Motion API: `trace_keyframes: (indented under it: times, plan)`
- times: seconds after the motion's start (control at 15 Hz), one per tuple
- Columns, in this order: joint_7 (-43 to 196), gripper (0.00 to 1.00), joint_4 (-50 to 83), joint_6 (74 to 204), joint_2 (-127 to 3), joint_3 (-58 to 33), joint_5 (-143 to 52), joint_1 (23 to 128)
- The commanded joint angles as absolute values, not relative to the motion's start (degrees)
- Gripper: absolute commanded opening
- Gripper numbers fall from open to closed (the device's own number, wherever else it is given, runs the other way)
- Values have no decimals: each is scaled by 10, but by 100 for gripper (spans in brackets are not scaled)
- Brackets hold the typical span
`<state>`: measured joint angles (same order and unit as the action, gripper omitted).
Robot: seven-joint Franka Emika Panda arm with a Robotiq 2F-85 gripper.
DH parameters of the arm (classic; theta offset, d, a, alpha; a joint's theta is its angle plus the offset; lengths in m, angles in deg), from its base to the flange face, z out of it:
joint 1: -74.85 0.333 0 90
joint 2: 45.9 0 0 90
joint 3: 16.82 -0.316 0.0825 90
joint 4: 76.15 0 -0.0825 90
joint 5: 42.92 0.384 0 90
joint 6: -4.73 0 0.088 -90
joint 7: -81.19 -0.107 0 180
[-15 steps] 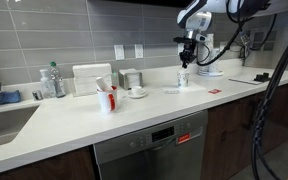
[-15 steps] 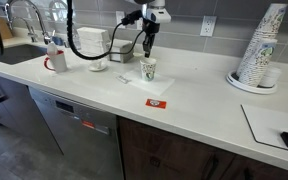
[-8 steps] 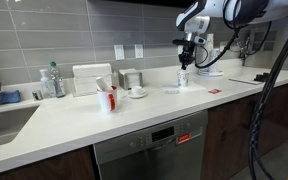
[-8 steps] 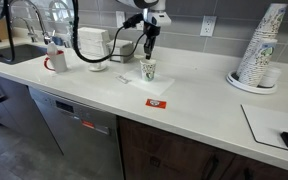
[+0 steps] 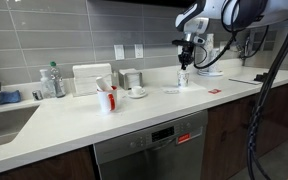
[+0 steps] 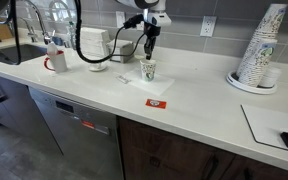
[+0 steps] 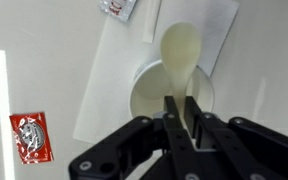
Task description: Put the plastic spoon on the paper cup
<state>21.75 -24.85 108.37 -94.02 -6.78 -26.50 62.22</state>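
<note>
At the far left of the long white counter (image 5: 74, 125), in an exterior view, lies the sink (image 5: 4, 125). Behind it a clear bottle (image 5: 51, 80) stands near the grey tiled wall. Next to the right comes a white box (image 5: 91, 78), and then a red and white mug (image 5: 106, 99) with some utensils inside. Further right the paper cup (image 5: 183, 78) stands upright on the counter. The gripper (image 5: 188, 55) hangs straight above the cup and points down. A small red packet (image 5: 213, 91) lies flat on the counter to the right of the cup, apart from it.

The wrist view looks down on the same place. At the left is the red packet. Beside it a white napkin (image 7: 109, 75) is spread under the cup, and the cup shows its round open mouth. The two fingers (image 7: 171, 115) are closed on the handle of the plastic spoon (image 7: 181, 50). The spoon is over the mouth of the cup, and its bowl reaches past the far rim, above the napkin. Whether the spoon touches the rim, I cannot tell.

Well to the right of the cup, in an exterior view, a tall stack of paper cups (image 6: 264, 45) stands near the wall.
</note>
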Motion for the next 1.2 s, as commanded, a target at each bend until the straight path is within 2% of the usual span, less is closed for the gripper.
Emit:
trace_keyframes:
  times: [0.0,0.87,0.93,1.0,1.13]
  plan:
    - [205,4,-283,1051,-960,-59,-281,624]
    - [206,4,-299,1051,-976,-60,-282,626]
    - [207,17,-301,1050,-977,-60,-281,625]
    - [207,41,-302,1048,-978,-61,-280,624]
    - [207,44,-305,1048,-979,-61,-280,624]
